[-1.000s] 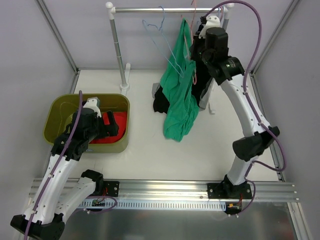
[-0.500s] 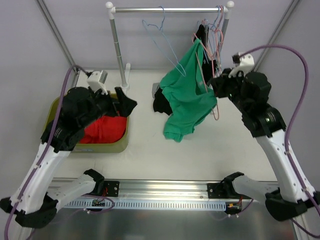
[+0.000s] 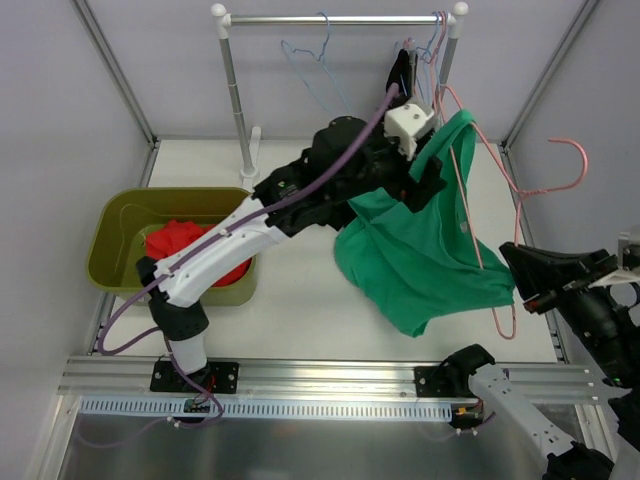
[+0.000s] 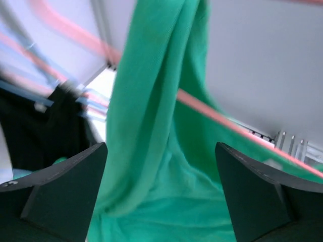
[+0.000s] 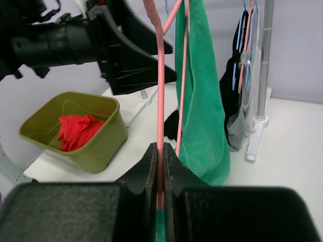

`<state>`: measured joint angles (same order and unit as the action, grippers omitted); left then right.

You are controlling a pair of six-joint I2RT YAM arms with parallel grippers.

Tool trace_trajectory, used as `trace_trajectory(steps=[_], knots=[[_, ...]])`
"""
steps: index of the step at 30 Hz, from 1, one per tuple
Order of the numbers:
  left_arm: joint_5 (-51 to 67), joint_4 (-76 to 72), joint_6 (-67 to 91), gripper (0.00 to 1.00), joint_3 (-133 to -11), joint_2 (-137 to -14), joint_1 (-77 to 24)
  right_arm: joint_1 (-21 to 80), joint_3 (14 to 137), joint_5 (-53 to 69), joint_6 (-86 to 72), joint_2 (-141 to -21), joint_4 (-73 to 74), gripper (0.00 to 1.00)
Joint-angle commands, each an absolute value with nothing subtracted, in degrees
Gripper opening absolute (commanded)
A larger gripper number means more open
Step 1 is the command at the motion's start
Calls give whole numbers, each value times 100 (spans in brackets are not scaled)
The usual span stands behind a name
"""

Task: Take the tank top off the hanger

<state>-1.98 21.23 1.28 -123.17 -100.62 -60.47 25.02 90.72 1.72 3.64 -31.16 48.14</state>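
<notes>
The green tank top [image 3: 420, 262] hangs from a pink hanger [image 3: 468, 200] held off the rail, above the table's right half. My right gripper [image 3: 518, 278] is shut on the hanger's wire low down. In the right wrist view it [image 5: 160, 169] pinches the pink wire [image 5: 160, 91], with the tank top [image 5: 202, 101] draped beyond. My left gripper [image 3: 426, 184] reaches across to the top's upper edge. In the left wrist view it [image 4: 161, 201] is open wide, green cloth [image 4: 151, 126] between the fingers [image 4: 60, 191] without touching them. The pink wire [image 4: 212, 113] crosses behind.
A clothes rack [image 3: 340, 18] stands at the back with blue hangers [image 3: 315, 70] and a black garment [image 3: 400, 72]. An olive bin [image 3: 112, 220] with red cloth [image 3: 180, 245] sits at the left, also in the right wrist view [image 5: 96, 146]. The left arm spans the table's middle.
My right gripper pulled the hanger and tank top off the rail toward the near right. My left arm swung from the bin across to the tank top.
</notes>
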Motion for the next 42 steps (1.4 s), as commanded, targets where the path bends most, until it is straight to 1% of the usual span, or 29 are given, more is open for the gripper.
trace_trajectory(steps=[1,3,4,6,7,9,12,13,14,15,16,17,23,24,29,30,33,36,37,39,40,41,42], knots=[[193,1601,-650,88,-13139,-10378,-6388,2487,9534,492,360,-3120,5553,0],[80,1372,-843,81,-13088,-10467,-6503,2487,9702,483,395,-3120,5686,0],[44,1249,-887,74,-13061,-10537,-6556,2487,9816,501,404,-3111,5739,0],[-210,1081,-897,65,-13061,-10590,-6609,2487,9896,510,448,-3111,5792,0],[-281,1038,-879,54,-13043,-10608,-6601,2487,9923,501,466,-3120,5809,0],[-456,976,-879,43,-12956,-10574,-6609,2479,9949,457,527,-3129,5862,0],[-510,897,-896,33,-12718,-10407,-6609,2496,9905,396,589,-3155,5880,0],[-510,870,-914,29,-12666,-10345,-6609,2487,9897,413,598,-3155,5880,0],[-562,861,-905,18,-12613,-10319,-6609,2496,9879,439,598,-3173,5880,0],[-632,844,-923,10,-12621,-10318,-6609,2496,9879,535,606,-3190,5880,0],[-911,826,-923,3,-12612,-10310,-6609,2496,9888,597,624,-3190,5871,0],[-1114,826,-923,0,-12656,-10318,-6609,2505,9879,650,633,-3190,5880,0],[-2765,773,-950,0,-12911,-10476,-6548,2592,9739,1142,756,-2980,5889,0],[-2829,773,-888,0,-12902,-10459,-6513,2619,9712,1195,765,-2945,5906,0],[-3672,756,-221,0,-12535,-10117,-6267,2786,9624,1441,931,-2900,6248,0],[-3952,756,-89,0,-12438,-10038,-6223,2804,9633,1589,975,-2900,6310,0],[-4139,765,438,0,-11989,-9730,-6012,2874,9633,2134,1151,-2831,6346,0],[-3816,756,562,0,-11585,-9528,-5941,2883,9624,2215,1160,-2638,6118,0],[-3284,756,571,0,-11453,-9388,-5941,2874,9554,2145,1151,-2558,5804,0],[-2614,747,729,0,-10866,-9151,-5950,2883,9038,1672,1038,-2374,5259,0],[-1975,625,947,0,-10585,-8810,-5950,2874,8765,1479,907,-2129,4577,0],[-1725,502,1062,0,-9929,-8624,-5959,2883,8467,1311,879,-2005,4196,0],[-1496,336,1194,0,-9557,-8387,-5968,2874,7837,1005,862,-1891,3844,0]])
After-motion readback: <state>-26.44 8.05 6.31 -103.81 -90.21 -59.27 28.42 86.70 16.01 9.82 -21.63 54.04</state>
